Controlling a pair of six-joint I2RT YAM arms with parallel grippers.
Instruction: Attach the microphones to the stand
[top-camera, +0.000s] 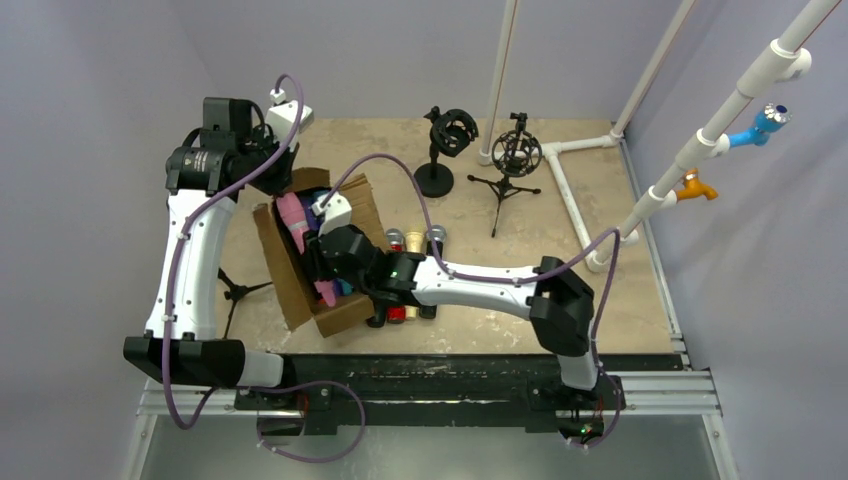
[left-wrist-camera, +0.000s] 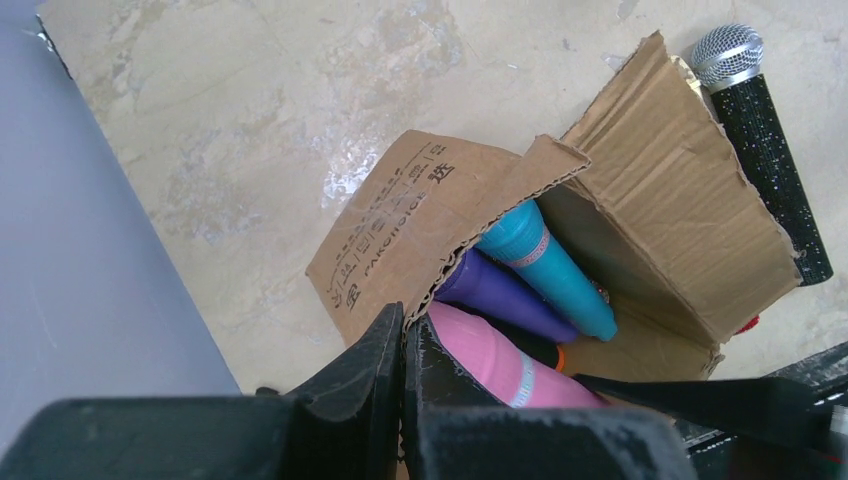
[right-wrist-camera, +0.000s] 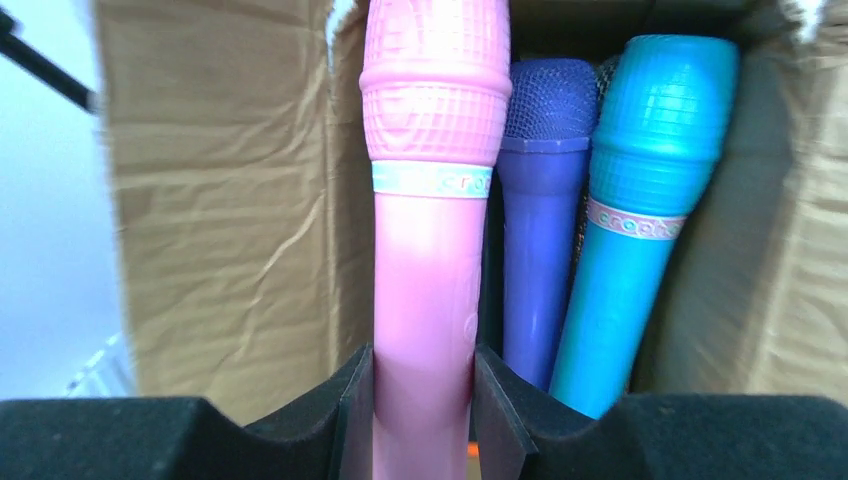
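My left gripper (left-wrist-camera: 403, 328) has its fingers pressed together at a flap of the cardboard box (left-wrist-camera: 410, 225); whether cardboard sits between them I can't tell. Inside the box, the right gripper (right-wrist-camera: 422, 372) pinches the pink microphone (right-wrist-camera: 432, 250) high on its handle, with the purple microphone (right-wrist-camera: 535, 250) and blue microphone (right-wrist-camera: 630, 260) just beside it. I judge this the pick-up step. Next I'd draw the pink one straight out, clear of its neighbours, then lay it on the table right of the box, with the other microphones; the stand's cradle looks empty.
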